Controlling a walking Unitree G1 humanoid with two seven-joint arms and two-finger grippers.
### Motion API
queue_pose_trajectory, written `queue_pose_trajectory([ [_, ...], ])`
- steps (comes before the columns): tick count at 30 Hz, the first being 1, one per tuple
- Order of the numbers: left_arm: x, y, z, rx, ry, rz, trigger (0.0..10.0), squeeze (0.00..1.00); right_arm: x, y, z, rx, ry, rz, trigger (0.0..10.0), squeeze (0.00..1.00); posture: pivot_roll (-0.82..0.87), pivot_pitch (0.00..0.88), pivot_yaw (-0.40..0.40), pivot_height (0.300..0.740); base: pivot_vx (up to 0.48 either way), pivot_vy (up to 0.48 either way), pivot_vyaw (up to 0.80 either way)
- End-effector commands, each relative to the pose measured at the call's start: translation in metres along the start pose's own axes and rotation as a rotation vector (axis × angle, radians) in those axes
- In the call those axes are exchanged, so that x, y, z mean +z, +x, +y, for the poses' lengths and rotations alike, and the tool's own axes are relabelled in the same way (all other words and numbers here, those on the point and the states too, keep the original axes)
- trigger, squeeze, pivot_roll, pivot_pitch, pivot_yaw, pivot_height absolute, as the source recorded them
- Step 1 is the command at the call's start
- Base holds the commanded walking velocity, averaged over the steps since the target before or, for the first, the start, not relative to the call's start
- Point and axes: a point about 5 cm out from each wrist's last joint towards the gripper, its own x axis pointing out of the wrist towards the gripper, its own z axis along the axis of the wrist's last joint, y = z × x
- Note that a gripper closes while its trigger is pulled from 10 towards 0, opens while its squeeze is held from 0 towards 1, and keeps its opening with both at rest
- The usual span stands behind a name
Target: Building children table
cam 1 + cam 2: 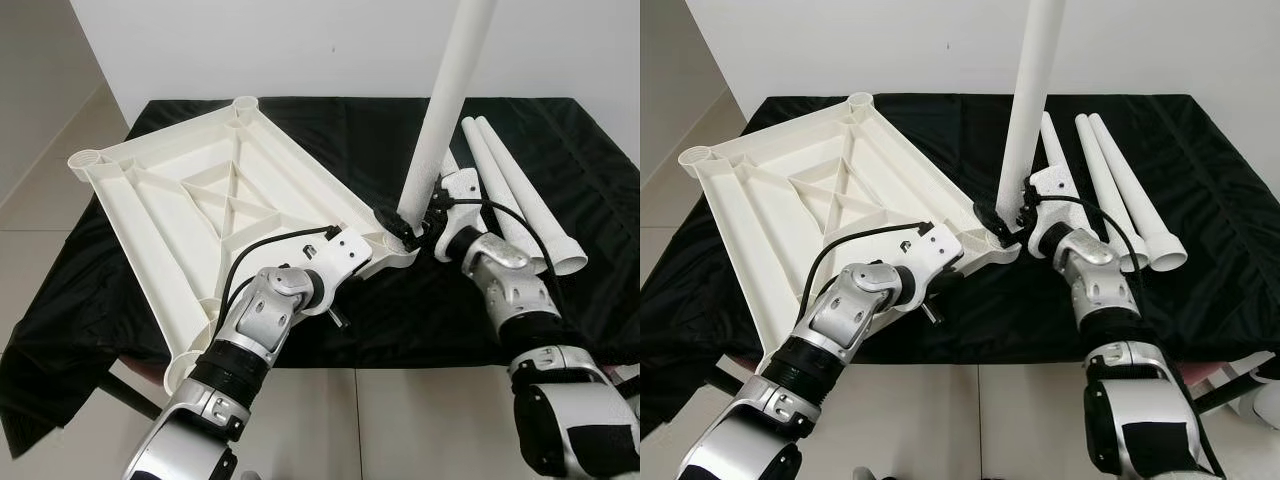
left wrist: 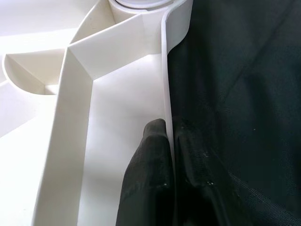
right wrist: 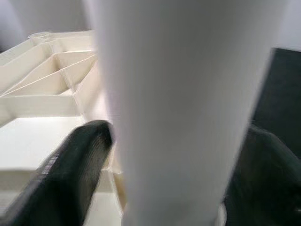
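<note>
The white tabletop (image 1: pixel 215 200) is lying upside down, ribs up, over the left half of the black-draped table (image 1: pixel 590 200), its near edge overhanging the front. That rim is being pinched between the pressed-together fingers of the left gripper (image 2: pixel 170 155); should this pinch slip, the panel is likely to be swung off line. At the near right corner socket (image 1: pixel 398 240) an upright white leg (image 1: pixel 440 110) is being clamped by the right gripper (image 1: pixel 418 232); if it is being leaned, it may be jammed or popped out. Three spare legs (image 1: pixel 520 190) are lying toward the right edge.
</note>
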Motion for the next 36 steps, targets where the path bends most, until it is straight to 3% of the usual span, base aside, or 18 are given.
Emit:
queue_pose_trajectory([
  [1, -0.006, 0.001, 0.001, 0.089, -0.001, 0.012, 10.0, 0.00, 0.000, 0.001, 0.000, 0.044, -0.013, 0.007, 5.0, 0.00, -0.10, 0.075, 0.040, 0.740, 0.000, 0.000, 0.00],
  [2, -0.006, 0.001, 0.001, 0.089, -0.001, 0.012, 10.0, 0.00, 0.000, 0.001, 0.000, 0.044, -0.013, 0.007, 5.0, 0.00, -0.10, 0.075, 0.040, 0.740, 0.000, 0.000, 0.00],
  [3, -0.007, 0.001, 0.001, 0.088, -0.001, 0.013, 10.0, 0.00, 0.000, -0.001, -0.001, 0.067, -0.005, 0.012, 3.5, 0.00, -0.10, 0.074, 0.045, 0.740, 0.000, 0.000, 0.00],
  [6, -0.007, 0.001, 0.001, 0.088, -0.001, 0.013, 10.0, 0.00, -0.001, -0.001, -0.002, 0.071, -0.006, 0.016, 3.5, 0.00, -0.10, 0.076, 0.046, 0.740, 0.000, 0.000, 0.00],
  [7, -0.007, 0.001, 0.001, 0.088, -0.001, 0.014, 10.0, 0.00, -0.002, -0.002, -0.001, 0.082, -0.001, 0.015, 0.0, 0.00, -0.10, 0.076, 0.046, 0.740, 0.000, 0.000, 0.00],
  [14, -0.008, 0.000, 0.001, 0.090, -0.004, 0.016, 10.0, 0.00, -0.004, -0.004, 0.003, 0.122, 0.046, -0.021, 0.0, 0.00, -0.10, 0.085, 0.044, 0.740, 0.000, 0.000, 0.00],
  [17, -0.008, 0.000, 0.002, 0.093, -0.007, 0.016, 10.0, 0.00, -0.006, -0.005, 0.003, 0.082, 0.050, -0.033, 0.0, 0.00, -0.10, 0.089, 0.045, 0.740, 0.000, 0.000, 0.00],
  [36, -0.007, 0.000, 0.006, 0.101, -0.011, 0.016, 10.0, 0.00, -0.015, -0.006, 0.005, -0.372, 0.079, -0.070, 0.0, 0.00, -0.12, 0.093, 0.049, 0.740, 0.000, 0.000, 0.00],
])
